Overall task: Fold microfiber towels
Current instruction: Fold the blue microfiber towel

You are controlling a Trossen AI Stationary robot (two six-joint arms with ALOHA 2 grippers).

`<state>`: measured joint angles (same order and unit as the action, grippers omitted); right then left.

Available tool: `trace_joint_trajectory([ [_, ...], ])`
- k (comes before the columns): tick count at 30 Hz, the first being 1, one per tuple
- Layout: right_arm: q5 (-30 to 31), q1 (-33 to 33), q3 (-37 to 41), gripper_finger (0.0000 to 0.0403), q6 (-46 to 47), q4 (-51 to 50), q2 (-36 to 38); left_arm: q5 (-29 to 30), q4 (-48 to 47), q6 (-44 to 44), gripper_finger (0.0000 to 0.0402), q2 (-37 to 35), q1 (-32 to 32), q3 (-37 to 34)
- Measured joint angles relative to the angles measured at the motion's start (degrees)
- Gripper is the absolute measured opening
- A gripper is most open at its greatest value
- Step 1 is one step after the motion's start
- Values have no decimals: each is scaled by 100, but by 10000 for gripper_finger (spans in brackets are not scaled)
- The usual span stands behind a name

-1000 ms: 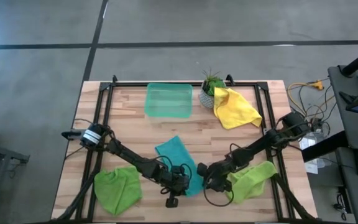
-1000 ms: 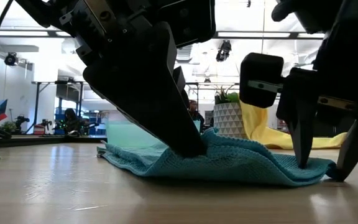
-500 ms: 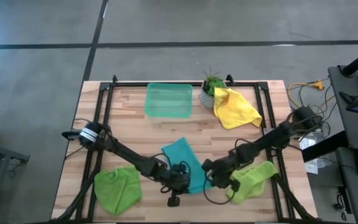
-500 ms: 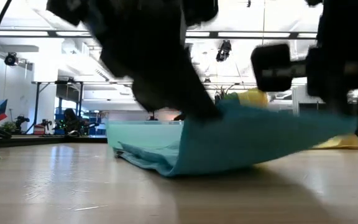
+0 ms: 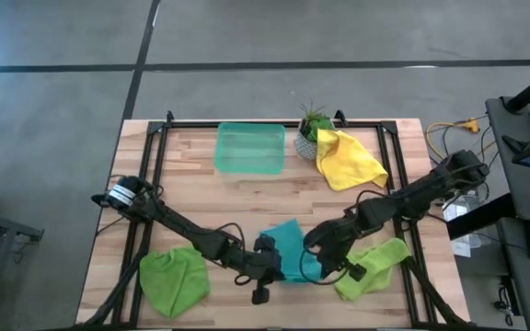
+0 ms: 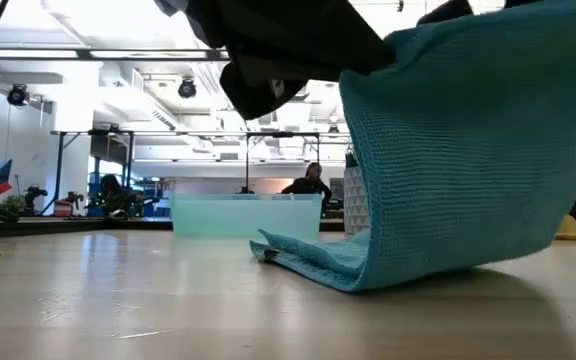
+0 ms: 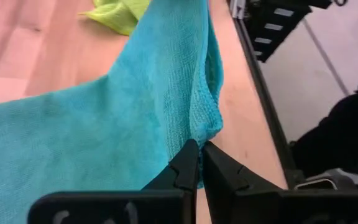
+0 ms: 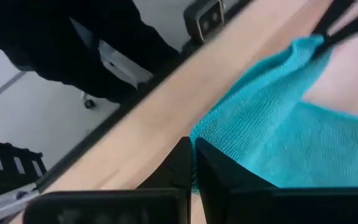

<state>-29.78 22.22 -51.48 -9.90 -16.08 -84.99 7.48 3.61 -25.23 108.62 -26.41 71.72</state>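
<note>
The teal-blue microfiber towel (image 5: 290,246) is held up near the table's front edge between my two grippers. Its near part is raised, and its far part (image 6: 306,250) lies on the wood. My left gripper (image 5: 270,261) is shut on the towel's left near corner, and my right gripper (image 5: 324,256) is shut on its right near corner. One lime green towel (image 5: 174,279) lies crumpled at the front left. Another lime green towel (image 5: 373,266) lies at the front right, and a yellow towel (image 5: 349,158) lies at the back right. My left gripper pinches the teal towel's corner (image 7: 206,128) between its two fingertips, slanting down from the table's left. The cloth bunches into a fold at the tips. That corner is lifted clear, and the towel slopes down to the table behind it. My right gripper pinches the towel's other near corner (image 8: 207,134) between its fingertips, slanting down from the table's right. The corner is held off the wood, with the cloth running away from the tips toward my left gripper.
A translucent green tray (image 5: 249,147) stands at the back middle, beside a small potted plant (image 5: 310,130). Bare wood lies between the tray and the teal towel. The table's front edge is close behind both grippers.
My right gripper has taken hold of the teal towel's near corner. Both grippers have risen, the right one more, and it has rolled. The towel's near edge has been lifted off the table and now hangs like a curtain, while its far part has stayed on the wood.
</note>
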Motion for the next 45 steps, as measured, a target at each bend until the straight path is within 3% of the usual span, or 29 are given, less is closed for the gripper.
trace_joint_trajectory([
  [16,26,-1162,158,9,-313,-68,-499,405,-19,-366,0,0,-1,-437],
  [45,291,-2128,157,9,-254,207,-891,1825,-28,-599,0,-2,20,-915],
])
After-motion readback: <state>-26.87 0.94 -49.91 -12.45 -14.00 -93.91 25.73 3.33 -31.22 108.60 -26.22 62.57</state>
